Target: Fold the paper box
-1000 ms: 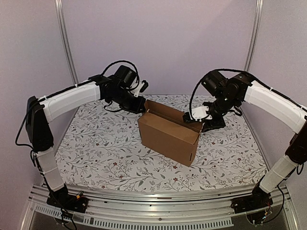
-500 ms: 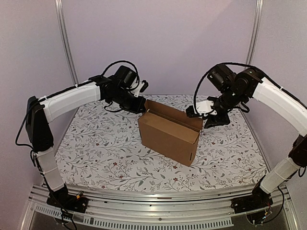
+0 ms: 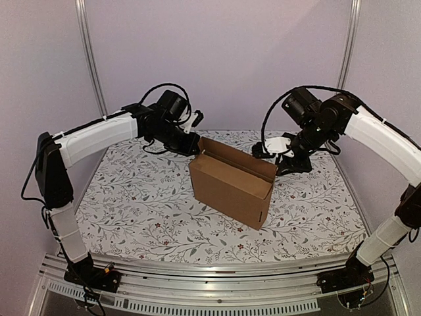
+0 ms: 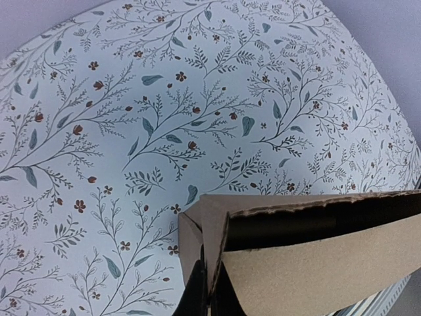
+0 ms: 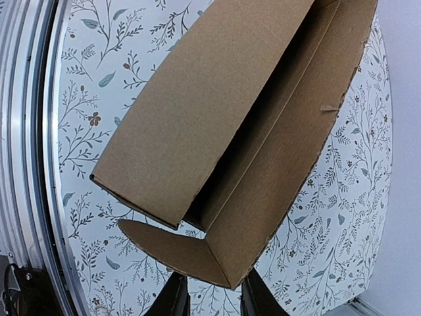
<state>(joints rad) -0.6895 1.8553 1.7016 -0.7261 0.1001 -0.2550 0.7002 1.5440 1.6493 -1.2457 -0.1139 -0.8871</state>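
So far, the paper box (image 3: 230, 187) stands in the middle of the bench (image 3: 131, 197) with its long walls raised and its top open. From the right wrist view, one end flap (image 5: 164, 253) splays outward instead of being tucked in, so we judge the end flaps and the closing of the top are left to do. The left gripper (image 4: 209, 293) is pinched shut on the cardboard wall at the box's left far corner. The right gripper (image 3: 263, 150) hangs just above the box's right end, its jaws partly apart and, as far as we can see, gripping nothing. Compared with a second ago, the right gripper has lifted up from the right end and narrowed its jaws. The box and the left arm have not shifted.
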